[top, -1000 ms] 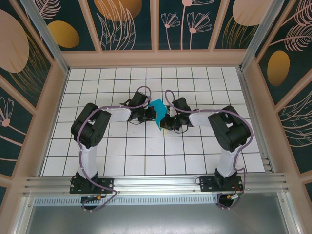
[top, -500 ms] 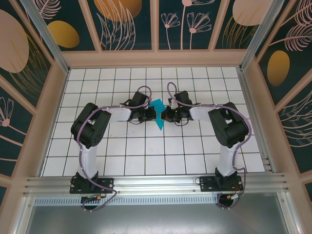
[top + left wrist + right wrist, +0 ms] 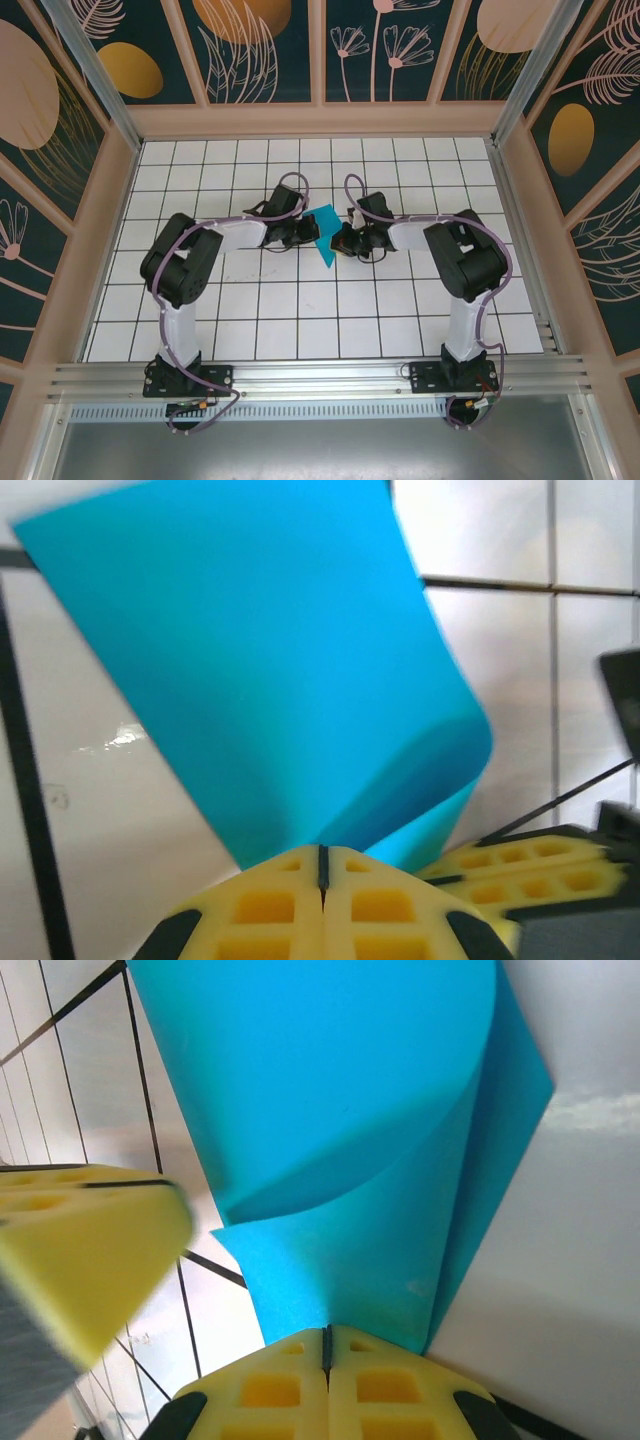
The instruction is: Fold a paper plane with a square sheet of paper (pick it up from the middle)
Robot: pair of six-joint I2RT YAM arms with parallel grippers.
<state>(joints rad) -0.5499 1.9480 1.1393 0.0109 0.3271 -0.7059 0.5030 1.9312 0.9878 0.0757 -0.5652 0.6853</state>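
Bright, even overhead light, soft shadows. Glare streaks the white table point(image 3: 90, 780) in my left wrist view; my left fingers point(image 3: 80, 1250) blur in the right.

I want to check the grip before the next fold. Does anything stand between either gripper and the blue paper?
Nothing visible does. The left gripper is shut on nothing, and the right gripper is shut directly on an edge of the square sheet of paper, which bends in a curve between them.
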